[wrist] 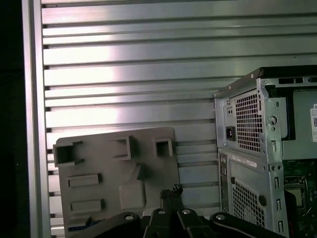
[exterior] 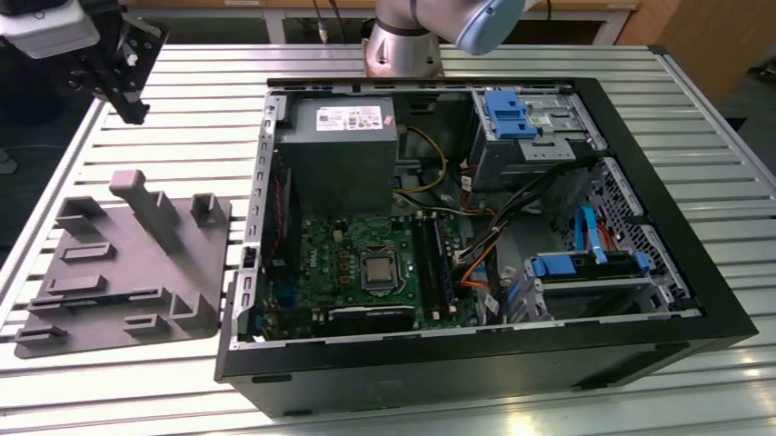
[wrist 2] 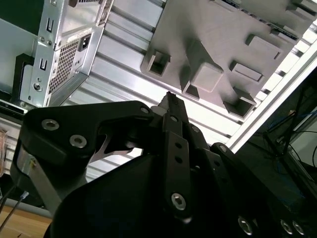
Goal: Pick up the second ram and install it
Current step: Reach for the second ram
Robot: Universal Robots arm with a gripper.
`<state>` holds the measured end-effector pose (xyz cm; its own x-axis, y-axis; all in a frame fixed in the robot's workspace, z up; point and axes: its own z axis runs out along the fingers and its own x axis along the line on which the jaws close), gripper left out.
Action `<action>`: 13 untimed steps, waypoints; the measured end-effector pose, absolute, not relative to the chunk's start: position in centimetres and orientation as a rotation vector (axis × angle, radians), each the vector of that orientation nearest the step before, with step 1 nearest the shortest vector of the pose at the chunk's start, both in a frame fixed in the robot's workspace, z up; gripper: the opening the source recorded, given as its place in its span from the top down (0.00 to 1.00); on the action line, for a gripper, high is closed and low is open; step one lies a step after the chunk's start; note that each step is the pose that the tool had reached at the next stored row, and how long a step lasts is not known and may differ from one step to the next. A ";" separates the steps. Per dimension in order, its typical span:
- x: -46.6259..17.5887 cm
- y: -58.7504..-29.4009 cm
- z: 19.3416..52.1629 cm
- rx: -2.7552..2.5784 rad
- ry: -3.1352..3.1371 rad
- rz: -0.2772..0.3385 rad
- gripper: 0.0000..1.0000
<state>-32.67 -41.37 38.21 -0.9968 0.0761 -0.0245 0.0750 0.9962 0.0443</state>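
one gripper (wrist 2: pixel 168 97) closed | one grey tray (wrist: pixel 99 163) | one computer case (wrist: pixel 247 124)

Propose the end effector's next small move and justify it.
Probably move toward the grey moulded plastic tray: the end effector hangs shut and empty beyond it, and a blue sliver at its edge may be the ram.

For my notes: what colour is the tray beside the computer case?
The tray is grey, clearest in the exterior view.
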 end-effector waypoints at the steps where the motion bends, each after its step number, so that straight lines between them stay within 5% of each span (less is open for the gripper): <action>1: -32.8 -41.4 38.2 0.118 3.113 0.068 0.89; 13: -34.2 -41.4 38.2 0.118 3.113 0.068 0.89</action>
